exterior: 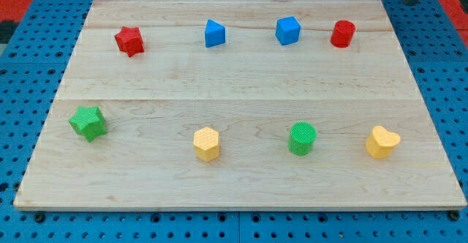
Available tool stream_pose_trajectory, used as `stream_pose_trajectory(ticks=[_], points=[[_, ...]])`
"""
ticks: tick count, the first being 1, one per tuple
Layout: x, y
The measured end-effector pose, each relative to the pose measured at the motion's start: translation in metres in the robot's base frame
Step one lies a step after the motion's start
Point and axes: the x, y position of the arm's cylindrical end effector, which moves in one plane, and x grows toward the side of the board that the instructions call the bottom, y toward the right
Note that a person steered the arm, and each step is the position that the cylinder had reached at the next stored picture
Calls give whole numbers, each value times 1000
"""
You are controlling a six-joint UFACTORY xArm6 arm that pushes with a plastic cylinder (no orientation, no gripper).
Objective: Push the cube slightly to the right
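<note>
The blue cube [288,31] sits near the view's top of the wooden board [234,89], right of centre. A blue triangular block [214,33] lies to its left and a red cylinder [342,34] to its right. My rod shows only at the view's top right corner. My tip [411,4] is off the board, well to the right of and above the cube, beyond the red cylinder. It touches no block.
A red star [129,40] sits at the top left. Along the bottom row are a green star [88,122], a yellow hexagon [207,143], a green cylinder [302,138] and a yellow heart [382,142]. A blue perforated table [22,89] surrounds the board.
</note>
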Motion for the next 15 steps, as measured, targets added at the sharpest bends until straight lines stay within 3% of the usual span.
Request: stream_pose_trajectory(ticks=[3,6,8,10,15], points=[[51,-18],[68,-63],[66,-72],[47,-144],[46,-186]])
